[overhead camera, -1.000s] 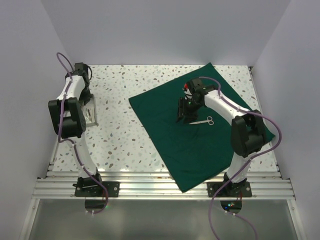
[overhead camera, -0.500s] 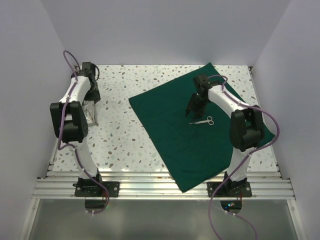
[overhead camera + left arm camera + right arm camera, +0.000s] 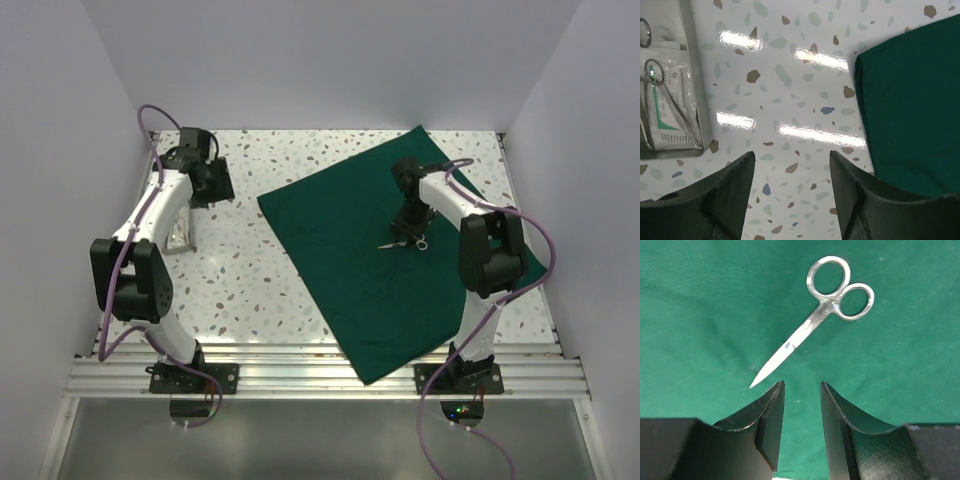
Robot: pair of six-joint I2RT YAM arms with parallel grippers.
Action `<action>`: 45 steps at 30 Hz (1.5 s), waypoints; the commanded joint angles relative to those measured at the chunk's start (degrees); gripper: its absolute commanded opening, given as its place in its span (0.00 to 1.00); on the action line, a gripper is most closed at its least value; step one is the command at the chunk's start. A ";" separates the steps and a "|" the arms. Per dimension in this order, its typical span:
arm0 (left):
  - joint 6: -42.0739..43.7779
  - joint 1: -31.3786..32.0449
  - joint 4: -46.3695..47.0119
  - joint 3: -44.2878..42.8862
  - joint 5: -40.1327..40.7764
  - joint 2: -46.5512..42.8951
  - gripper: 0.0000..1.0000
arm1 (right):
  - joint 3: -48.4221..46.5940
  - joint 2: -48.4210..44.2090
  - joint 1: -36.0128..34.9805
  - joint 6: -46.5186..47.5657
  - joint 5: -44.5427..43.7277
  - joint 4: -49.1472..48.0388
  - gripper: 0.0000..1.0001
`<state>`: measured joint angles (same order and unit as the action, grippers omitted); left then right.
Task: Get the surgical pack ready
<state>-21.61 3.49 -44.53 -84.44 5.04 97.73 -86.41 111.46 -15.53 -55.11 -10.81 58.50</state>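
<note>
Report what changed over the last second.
The left gripper moved from over the tray to the right, toward the drape; it is now open and empty. The right gripper shifted over the scissors, open. Scissors, drape and tray stayed put.

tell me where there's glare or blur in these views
Left wrist: four bright light-strip reflections glare on the table. Right wrist: scissors crisp on the drape, no glare. Top external: evenly lit, only soft shadows.
</note>
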 commanded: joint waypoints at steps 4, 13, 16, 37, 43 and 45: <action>-1.16 0.73 2.79 -0.28 -3.46 -0.88 0.65 | 2.21 1.04 0.85 -3.42 -2.02 -3.83 0.38; -0.37 0.82 2.70 -0.28 -4.16 -0.96 0.66 | 1.16 2.97 1.38 -3.33 -1.76 -6.82 0.39; -0.02 0.82 2.61 -0.20 -4.51 -0.62 0.66 | 0.37 3.94 1.38 -3.42 -1.59 -6.56 0.41; -1.94 0.82 3.66 0.25 -10.65 -2.11 0.66 | -0.24 0.70 1.29 -2.82 -2.20 -2.78 0.00; -9.56 0.91 15.24 4.70 -34.01 -1.93 0.68 | -4.03 -3.44 -0.55 13.08 8.57 -7.60 0.00; -15.71 1.87 23.65 7.61 -40.86 -2.46 0.71 | -4.20 -4.75 -2.30 18.36 12.98 -11.73 0.00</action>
<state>-28.08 4.38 -34.02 -80.23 -20.12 97.32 -87.59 111.85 -15.18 -46.83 -5.61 51.77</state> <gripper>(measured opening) 0.695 0.023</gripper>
